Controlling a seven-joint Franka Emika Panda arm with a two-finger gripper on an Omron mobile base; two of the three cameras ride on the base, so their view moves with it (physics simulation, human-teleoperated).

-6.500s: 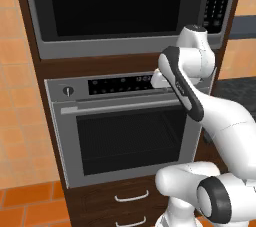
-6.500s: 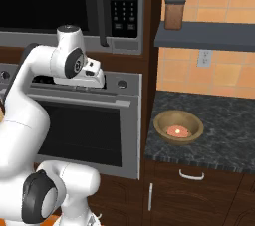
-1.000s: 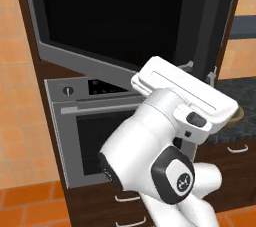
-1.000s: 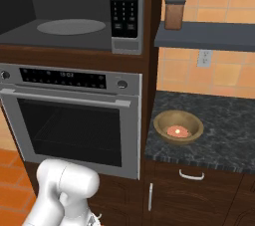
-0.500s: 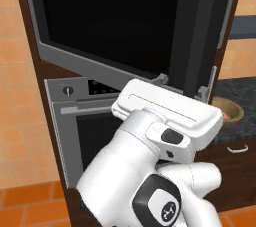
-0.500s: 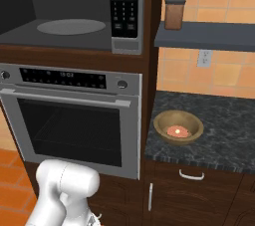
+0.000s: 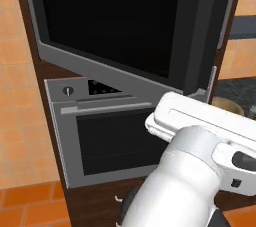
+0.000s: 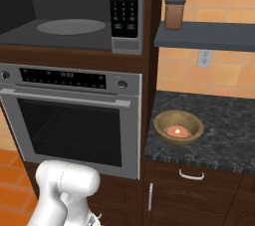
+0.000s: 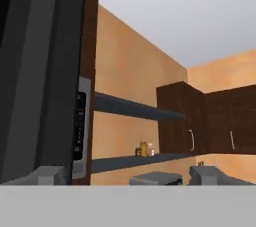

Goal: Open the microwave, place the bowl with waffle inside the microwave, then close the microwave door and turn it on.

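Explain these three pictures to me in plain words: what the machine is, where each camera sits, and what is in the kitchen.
It is a white robot arm on a driving base. Two cameras ride behind it, left and right; a third sits on its hand.

From the right, the steel-grey built-in microwave stands open, with its grey inside showing. The left view looks past its swung-out black glass door.

On the dark speckled counter rests the round tan-rimmed bowl with reddish contents. Nothing is held. Below the microwave is a grey oven.

microwave door [image 7: 115,26] swung open, cavity [image 8: 64,26] unobstructed

The arm [image 7: 195,171] is glossy white, with rounded links and dark joints.
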